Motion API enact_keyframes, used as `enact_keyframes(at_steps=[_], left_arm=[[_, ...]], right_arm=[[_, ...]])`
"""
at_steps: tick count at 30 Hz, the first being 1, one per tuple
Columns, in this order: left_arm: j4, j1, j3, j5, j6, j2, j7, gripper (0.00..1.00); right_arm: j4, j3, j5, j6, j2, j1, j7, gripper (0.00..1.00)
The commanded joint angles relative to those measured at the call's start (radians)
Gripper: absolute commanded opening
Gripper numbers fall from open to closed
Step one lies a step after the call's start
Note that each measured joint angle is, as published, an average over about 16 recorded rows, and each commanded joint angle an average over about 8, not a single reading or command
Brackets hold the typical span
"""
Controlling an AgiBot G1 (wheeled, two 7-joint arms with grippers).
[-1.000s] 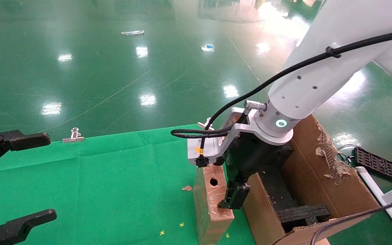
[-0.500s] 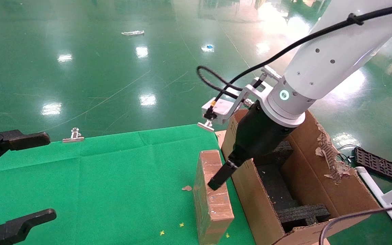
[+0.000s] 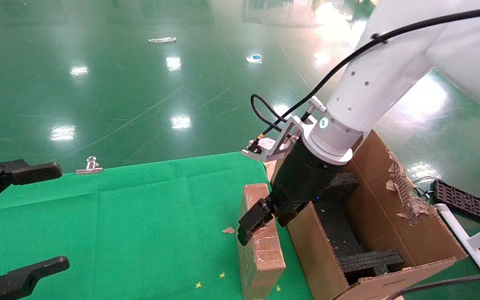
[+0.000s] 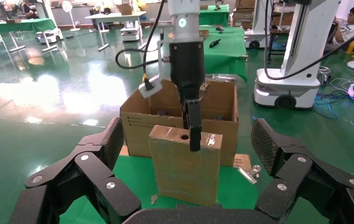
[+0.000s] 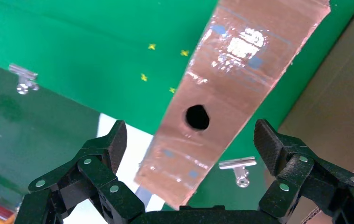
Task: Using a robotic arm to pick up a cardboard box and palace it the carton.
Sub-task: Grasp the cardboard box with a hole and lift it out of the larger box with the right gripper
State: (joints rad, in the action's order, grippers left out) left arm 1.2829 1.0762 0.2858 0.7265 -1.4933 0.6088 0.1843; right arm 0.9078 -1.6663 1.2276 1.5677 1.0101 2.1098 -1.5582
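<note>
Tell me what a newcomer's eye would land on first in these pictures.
The white right arm reaching down in the middle, its right gripper open over the top of the slim taped cardboard box, which stands upright on the green cloth. Just right of the box sits the big carton, one flap torn ragged, black foam inside. At the left edge the left gripper hangs open, away from the work.

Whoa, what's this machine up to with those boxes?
The robot's right gripper hangs just above a small taped cardboard box that stands on edge on the green cloth. Its jaws are open on either side of the box's top and have not closed on it. The big open carton, where the box should go, stands right beside it. The left gripper waits open at the cloth's far left.
</note>
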Motion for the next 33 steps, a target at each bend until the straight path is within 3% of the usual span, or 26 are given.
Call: enact_keyframes(at_steps=[1,5,7,14,17,21,33], left_arm=[[0.0,0.0,0.0,0.0,0.0,0.0,0.0,1.0],[0.0,0.0,0.0,0.0,0.0,0.0,0.0,0.95],[0.0,0.0,0.001,0.0,0.0,0.0,0.0,0.84],[0.0,0.0,0.001,-0.001,0.0,0.0,-0.001,0.22],[0.0,0.0,0.001,-0.001,0.001,-0.001,-0.001,0.08],[0.0,0.0,0.002,-0.001,0.001,-0.001,-0.001,0.0],[0.0,0.0,0.002,-0.002,0.001,-0.001,-0.001,0.0]], right_arm=[[-0.018,-0.016,0.0,-0.003,0.015,-0.006,0.001,0.55],[-0.028,-0.034,0.008,-0.012,0.028,-0.015,0.003,0.07],[-0.029,-0.04,0.012,-0.017,0.03,-0.017,0.002,0.0],[-0.026,-0.048,0.015,-0.033,0.025,-0.026,-0.003,0.0],[-0.022,-0.049,0.014,-0.038,0.021,-0.03,-0.002,0.0],[-0.018,-0.051,0.015,-0.042,0.017,-0.032,-0.002,0.0],[0.004,-0.054,0.027,-0.059,0.003,-0.03,0.005,0.0]])
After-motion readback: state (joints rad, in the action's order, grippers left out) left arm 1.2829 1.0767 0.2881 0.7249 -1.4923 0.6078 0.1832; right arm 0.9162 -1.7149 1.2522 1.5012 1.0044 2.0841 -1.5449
